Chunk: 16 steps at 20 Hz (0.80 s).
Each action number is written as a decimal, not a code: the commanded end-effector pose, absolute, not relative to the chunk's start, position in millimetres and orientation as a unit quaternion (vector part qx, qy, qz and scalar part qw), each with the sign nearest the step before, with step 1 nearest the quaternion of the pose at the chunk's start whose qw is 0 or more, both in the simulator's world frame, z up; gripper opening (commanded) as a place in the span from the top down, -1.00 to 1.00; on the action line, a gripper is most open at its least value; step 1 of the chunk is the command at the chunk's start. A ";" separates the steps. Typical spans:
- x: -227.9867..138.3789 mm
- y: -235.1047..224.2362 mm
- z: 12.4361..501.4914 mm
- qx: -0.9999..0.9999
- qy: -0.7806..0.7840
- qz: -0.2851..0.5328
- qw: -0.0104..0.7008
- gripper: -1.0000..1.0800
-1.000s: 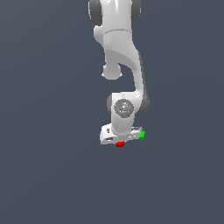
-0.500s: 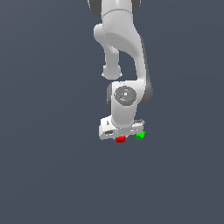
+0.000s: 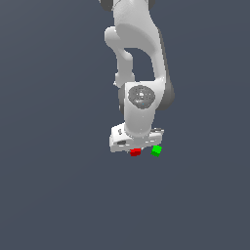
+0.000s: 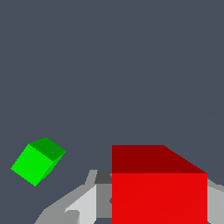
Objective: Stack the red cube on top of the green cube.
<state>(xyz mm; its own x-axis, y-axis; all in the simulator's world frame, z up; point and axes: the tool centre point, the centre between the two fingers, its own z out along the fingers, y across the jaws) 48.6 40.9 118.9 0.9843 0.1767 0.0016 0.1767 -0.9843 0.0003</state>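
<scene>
In the exterior view the white arm (image 3: 139, 73) reaches down from the top edge of the frame over a plain dark grey surface (image 3: 53, 185), and its gripper (image 3: 135, 146) sits low, right above the red cube (image 3: 135, 152). The red cube peeks out from under the white hand body, close to the middle of the surface as seen. The green cube (image 3: 156, 150) lies just beside it, toward the exterior view's right, apart from it and clear of the arm, with a slightly turned face.

The wrist view shows the red cube (image 4: 159, 186) large and square-on, sitting between the grey fingers (image 4: 74, 208), one on each side. The fingers flank the cube closely and press on it, so the cube is gripped. The green cube (image 4: 37, 160) appears off to one side, rotated so that a corner points toward the camera, resting alone on the grey surface (image 4: 109, 65)
</scene>
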 end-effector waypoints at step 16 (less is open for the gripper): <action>12.5 130.5 75.4 0.996 0.089 0.000 0.000 1.00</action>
